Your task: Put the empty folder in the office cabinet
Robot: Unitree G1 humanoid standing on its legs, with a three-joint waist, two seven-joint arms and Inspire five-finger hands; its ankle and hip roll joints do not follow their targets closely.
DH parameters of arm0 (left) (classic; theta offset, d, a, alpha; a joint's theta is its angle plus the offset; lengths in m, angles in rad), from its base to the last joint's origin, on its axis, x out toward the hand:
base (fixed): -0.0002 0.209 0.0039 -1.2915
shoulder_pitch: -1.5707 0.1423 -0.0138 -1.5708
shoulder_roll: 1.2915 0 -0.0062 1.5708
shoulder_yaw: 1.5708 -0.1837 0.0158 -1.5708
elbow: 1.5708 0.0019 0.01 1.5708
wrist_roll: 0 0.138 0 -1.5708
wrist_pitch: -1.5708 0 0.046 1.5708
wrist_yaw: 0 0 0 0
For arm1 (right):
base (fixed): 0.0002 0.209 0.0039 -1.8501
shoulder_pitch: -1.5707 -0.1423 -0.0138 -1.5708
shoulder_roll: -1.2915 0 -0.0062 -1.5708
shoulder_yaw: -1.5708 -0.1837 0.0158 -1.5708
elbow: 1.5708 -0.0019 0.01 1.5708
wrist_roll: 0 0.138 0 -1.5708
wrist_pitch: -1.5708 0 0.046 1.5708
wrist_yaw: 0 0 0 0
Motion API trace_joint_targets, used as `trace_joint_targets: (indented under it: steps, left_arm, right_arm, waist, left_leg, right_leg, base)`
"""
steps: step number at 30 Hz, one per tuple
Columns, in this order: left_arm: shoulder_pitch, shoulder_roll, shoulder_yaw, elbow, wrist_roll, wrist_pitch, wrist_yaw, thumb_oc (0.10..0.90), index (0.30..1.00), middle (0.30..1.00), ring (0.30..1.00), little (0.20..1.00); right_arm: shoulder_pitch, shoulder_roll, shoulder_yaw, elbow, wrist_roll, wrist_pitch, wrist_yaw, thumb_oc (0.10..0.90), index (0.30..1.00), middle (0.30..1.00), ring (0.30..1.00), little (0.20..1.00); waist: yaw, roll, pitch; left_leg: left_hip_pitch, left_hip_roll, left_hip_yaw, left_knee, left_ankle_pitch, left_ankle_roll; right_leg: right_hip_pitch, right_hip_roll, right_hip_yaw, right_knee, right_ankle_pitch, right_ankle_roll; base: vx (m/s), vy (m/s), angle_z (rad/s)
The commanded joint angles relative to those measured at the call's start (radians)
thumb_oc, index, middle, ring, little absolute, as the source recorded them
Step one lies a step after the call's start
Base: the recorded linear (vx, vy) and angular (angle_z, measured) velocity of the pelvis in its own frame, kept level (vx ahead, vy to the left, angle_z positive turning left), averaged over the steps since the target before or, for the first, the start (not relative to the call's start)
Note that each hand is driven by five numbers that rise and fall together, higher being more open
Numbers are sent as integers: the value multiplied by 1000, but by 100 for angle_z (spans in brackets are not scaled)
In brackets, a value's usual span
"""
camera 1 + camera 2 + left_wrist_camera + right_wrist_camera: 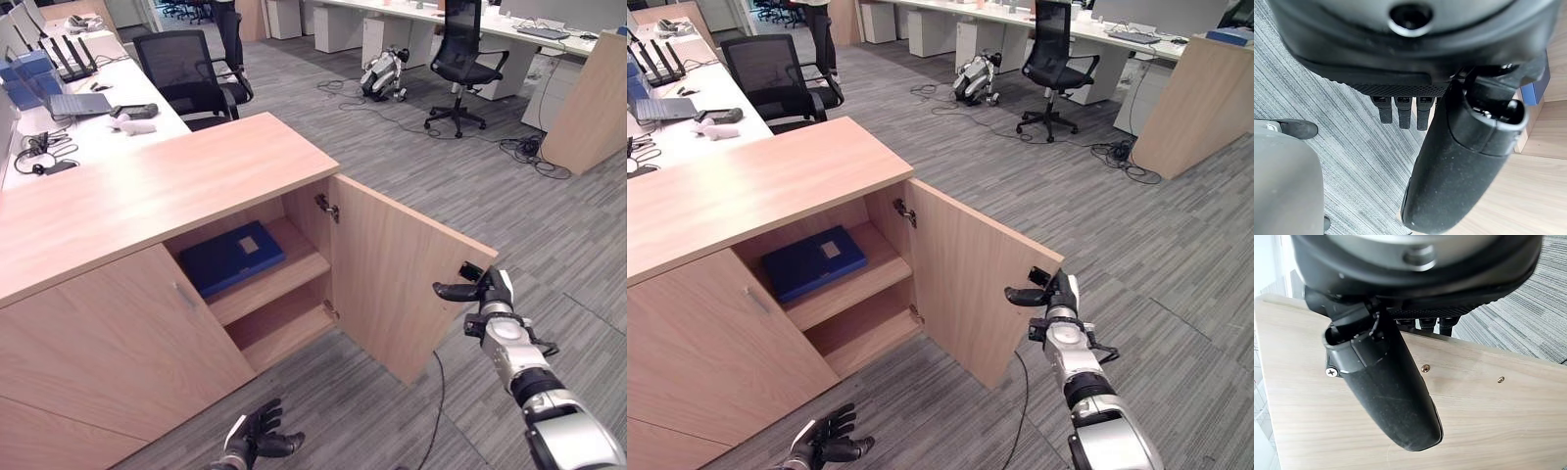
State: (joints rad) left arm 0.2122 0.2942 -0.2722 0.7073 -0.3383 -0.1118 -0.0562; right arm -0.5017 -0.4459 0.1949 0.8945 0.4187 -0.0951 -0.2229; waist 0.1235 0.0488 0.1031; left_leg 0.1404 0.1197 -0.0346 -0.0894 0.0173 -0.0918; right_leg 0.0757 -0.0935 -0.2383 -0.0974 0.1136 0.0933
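A dark blue folder (232,257) lies flat on the upper shelf of the light-wood office cabinet (147,191); a corner of the folder (1536,90) shows past my left hand. The cabinet door (392,284) stands wide open, swung out to the right. My right hand (487,291) is open at the door's free side edge, near the top, with the thumb (1386,387) on the inner side and the fingers behind the edge. Low over the carpet in front of the cabinet hangs my left hand (257,436), fingers relaxed and spread, holding nothing.
The lower shelf (284,328) is bare. Behind the cabinet is a white desk (118,137) with a laptop (78,103), and a black office chair (191,73). Further off stand another chair (458,59), a robot dog (384,73), floor cables (529,147) and a wooden partition (593,98).
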Motion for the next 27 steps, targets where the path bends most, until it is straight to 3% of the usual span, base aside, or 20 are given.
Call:
trace_joint_targets:
  steps: [1,9,12,14,17,18,23,27]
  left_arm:
    - [-88,45,-45,-10,6,-64,-2,800,900,900,900,900]
    - [-86,38,20,-5,8,-68,21,800,900,900,900,900]
    - [-95,38,76,9,-3,-76,40,800,900,900,900,900]
    - [-118,34,84,22,6,-75,42,800,900,900,900,900]
    - [-128,33,90,18,41,-72,27,800,900,900,900,900]
    - [-128,40,89,22,59,-73,18,800,900,900,900,900]
    - [-128,62,71,78,134,-69,9,800,900,900,900,900]
    - [-165,96,41,56,128,-68,32,800,900,900,900,900]
  right_arm:
    - [-126,41,62,-232,-4,-121,45,800,900,900,900,900]
    - [57,85,169,-440,-56,-105,160,800,900,900,900,900]
    - [135,93,240,-558,-54,-110,244,800,900,900,900,900]
    - [188,59,257,-615,-54,-118,281,800,900,900,900,900]
    - [205,26,316,-670,-104,-110,326,800,900,900,900,900]
    - [207,24,336,-694,-128,-104,339,800,900,900,900,900]
    - [110,121,444,-753,-127,-90,378,800,900,900,900,900]
    - [-113,266,530,-793,-97,-103,354,800,900,900,900,900]
  waist:
    - [43,-59,-59]
    - [53,-57,-46]
    - [81,-67,-9]
    - [86,-86,24]
    - [55,-95,23]
    - [55,-92,17]
    - [97,-119,-3]
    - [179,-155,12]
  left_leg:
    - [-65,-28,-45,2,-17,-3]
    - [-92,-27,-100,2,-2,-13]
    - [-147,-16,-127,11,24,-27]
    - [-239,3,-56,96,33,-46]
    - [-234,108,257,118,46,-40]
    - [-227,123,317,111,60,-36]
    - [-226,63,293,63,64,-3]
    - [-246,16,236,85,31,38]
  right_leg:
    - [58,-72,7,10,-122,75]
    - [52,-70,-15,10,-129,70]
    - [24,-75,-36,10,-121,70]
    - [19,-108,-113,10,-120,78]
    - [29,-132,-217,10,-113,89]
    - [43,-129,-240,11,-117,91]
    - [78,-144,-297,75,-135,84]
    - [49,-170,-308,207,-151,103]
  base:
    - [-1,4,21]
    - [6,-24,17]
    - [-116,-63,22]
    - [-201,29,20]
    - [-96,133,134]
    - [36,167,153]
    - [63,97,51]
    - [90,105,165]
